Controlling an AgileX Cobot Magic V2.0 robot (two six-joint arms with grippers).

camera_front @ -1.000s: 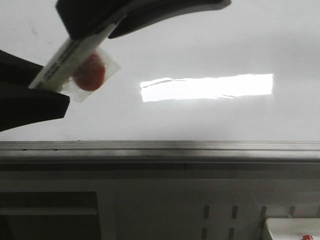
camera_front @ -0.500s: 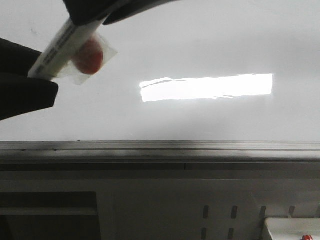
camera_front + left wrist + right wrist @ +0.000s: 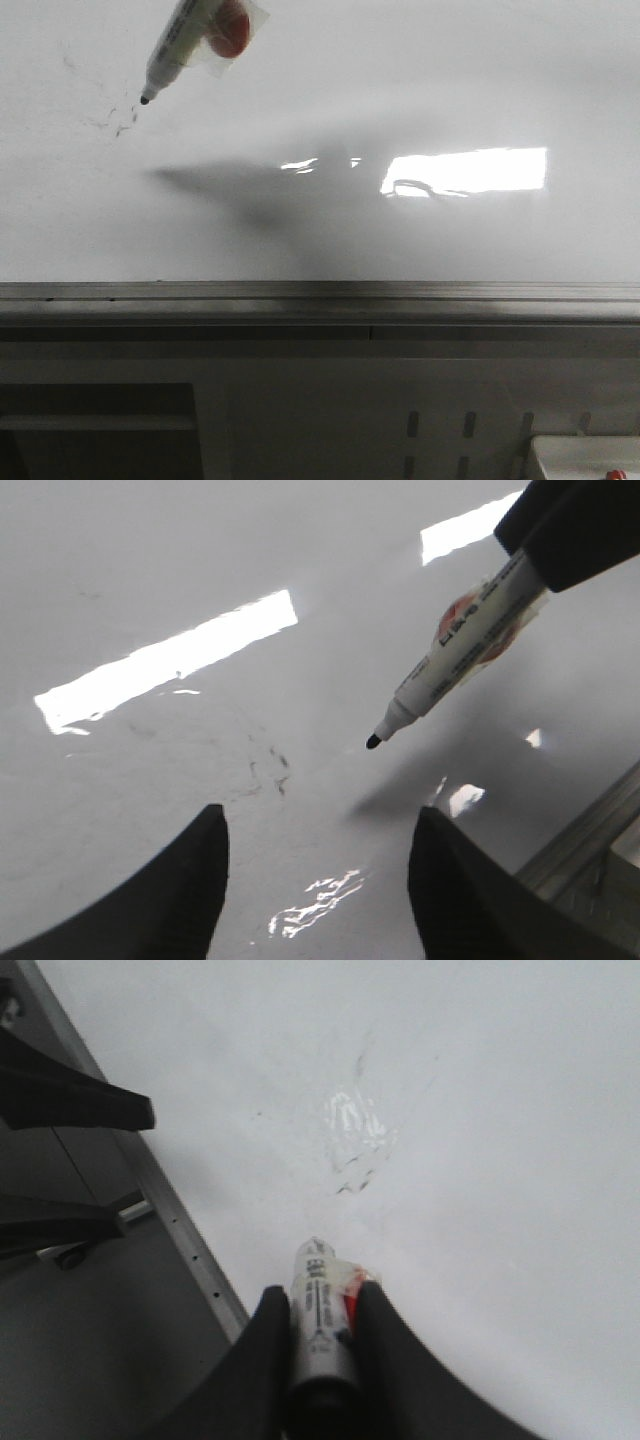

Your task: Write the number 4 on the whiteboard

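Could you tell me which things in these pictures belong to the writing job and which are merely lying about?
Part of the job:
- whiteboard, no 4 on it yet
- marker, uncapped, held in the right gripper
- left gripper, open and empty above the board

Just there:
- faint grey smudges near the marker tip
- grey perforated cabinet beyond the board's edge rail

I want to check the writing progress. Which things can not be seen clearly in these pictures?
- Front view: the right end effector holding the marker is cut off by the top edge.
- All views: whether the marker tip touches the whiteboard cannot be told.
- The faint marks are too small to read; no clear 4 shows.
- Right wrist view: the end effector hides the marker's rear.
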